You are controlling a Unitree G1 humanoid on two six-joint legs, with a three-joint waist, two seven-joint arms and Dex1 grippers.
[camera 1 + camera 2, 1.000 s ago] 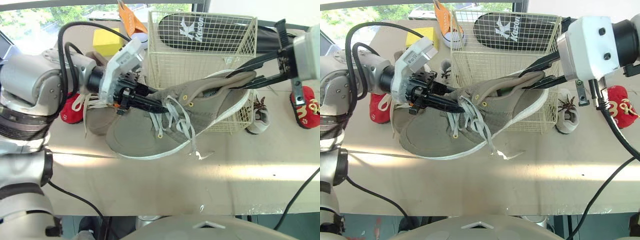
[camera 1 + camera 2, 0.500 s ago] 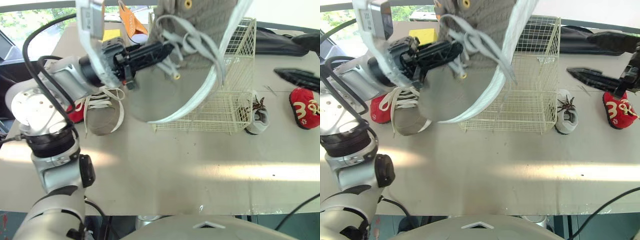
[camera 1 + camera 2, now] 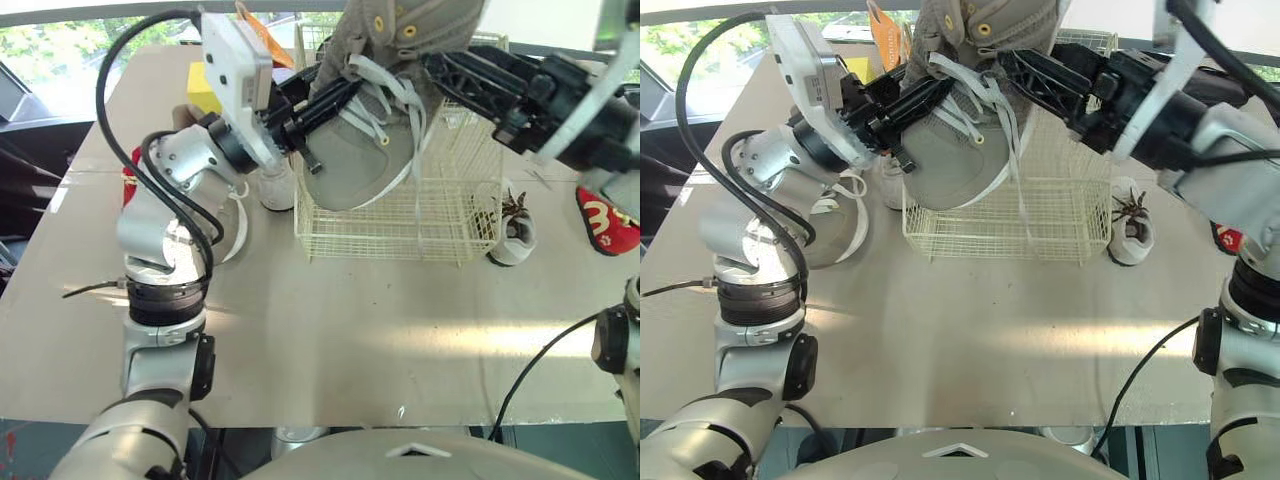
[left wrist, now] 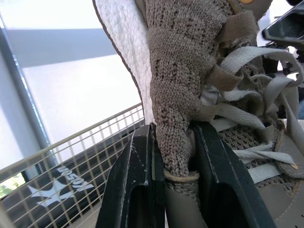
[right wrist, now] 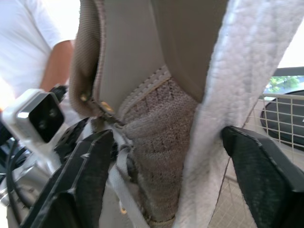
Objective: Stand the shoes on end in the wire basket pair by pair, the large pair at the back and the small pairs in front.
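Right gripper (image 5: 165, 135) has returned, spread astride the large shoe (image 3: 365, 150) pinched by left gripper (image 4: 173, 130).

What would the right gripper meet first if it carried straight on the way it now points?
The grey shoe. It sits between the spread fingers of the right gripper, directly in its line. Past the shoe probably comes the left gripper, though depth is unclear.
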